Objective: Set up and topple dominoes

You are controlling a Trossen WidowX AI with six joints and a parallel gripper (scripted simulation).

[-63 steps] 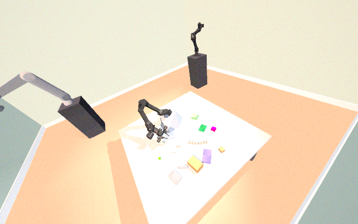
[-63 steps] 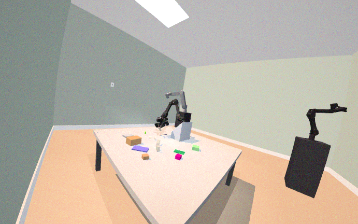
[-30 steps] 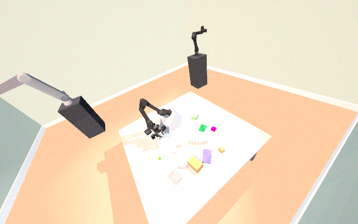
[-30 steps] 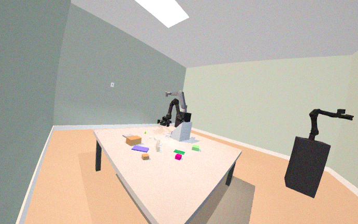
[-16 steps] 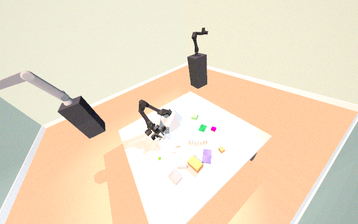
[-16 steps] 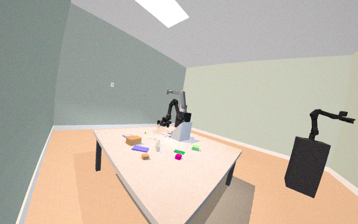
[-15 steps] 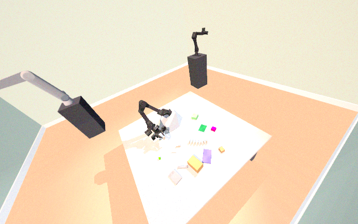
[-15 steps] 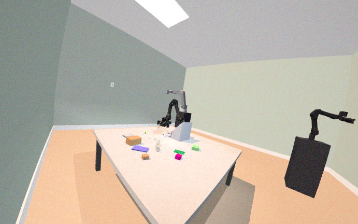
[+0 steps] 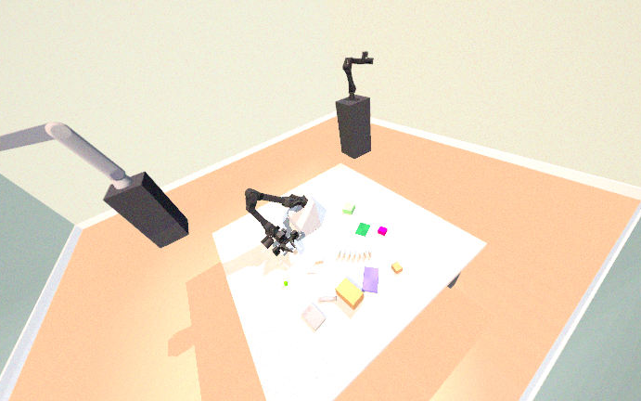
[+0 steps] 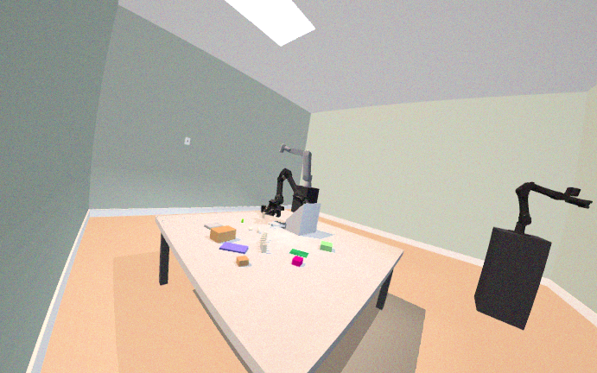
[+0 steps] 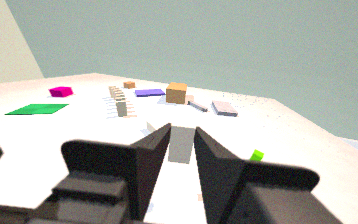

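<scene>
On the left side of the table (image 9: 412,224) (image 10: 272,287) (image 11: 300,117), as the top view has it, the black gripper (image 9: 289,248) (image 10: 264,211) (image 11: 182,128) has its fingers partway open, closed on a pale domino (image 10: 263,216) (image 11: 181,147) that I see upright between them. Near it sits a tiny bright green cube (image 9: 285,283) (image 10: 242,220) (image 11: 257,155), then the arm's big white pedestal (image 9: 307,217) (image 10: 303,220). Next, two loose pale pieces lie on the tabletop, short of the standing row of dominoes (image 9: 354,256) (image 10: 263,243) (image 11: 121,107). An orange box (image 9: 349,292) (image 10: 222,233) (image 11: 176,93) sits nearby, then a flat green piece (image 9: 363,229) (image 10: 299,253) (image 11: 39,109), a purple slab (image 9: 370,279) (image 10: 233,247) (image 11: 150,93), a magenta block (image 9: 382,230) (image 10: 296,261) (image 11: 61,92) and, rightmost, a little orange block (image 9: 396,267) (image 10: 242,261) (image 11: 129,85).
</scene>
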